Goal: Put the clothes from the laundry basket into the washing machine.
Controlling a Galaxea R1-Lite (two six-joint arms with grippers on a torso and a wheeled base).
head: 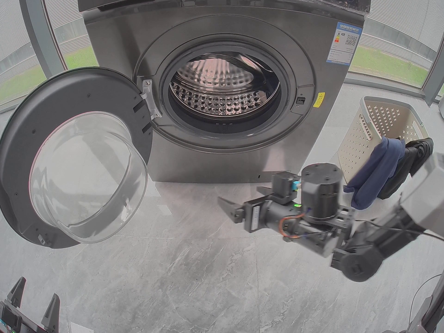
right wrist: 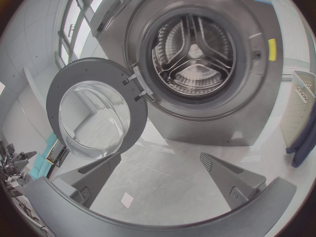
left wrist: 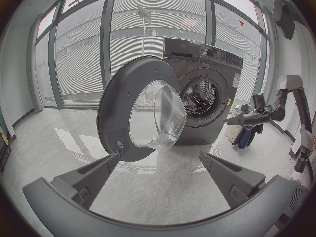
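- Washer door [head: 69, 158] hung fully open and the drum [head: 224, 89] was empty, ready for loading.
- Clothes [head: 381, 169] were draped over the basket [head: 370, 121] rim, right of the washer; none loaded.
- Right claw [head: 245, 202] was wide and empty, in front of the washer.
- Left claw [head: 37, 292] was wide and empty, well apart.

drum opening [head: 225, 86] unobstructed | door [head: 74, 158] stands wide open, left side
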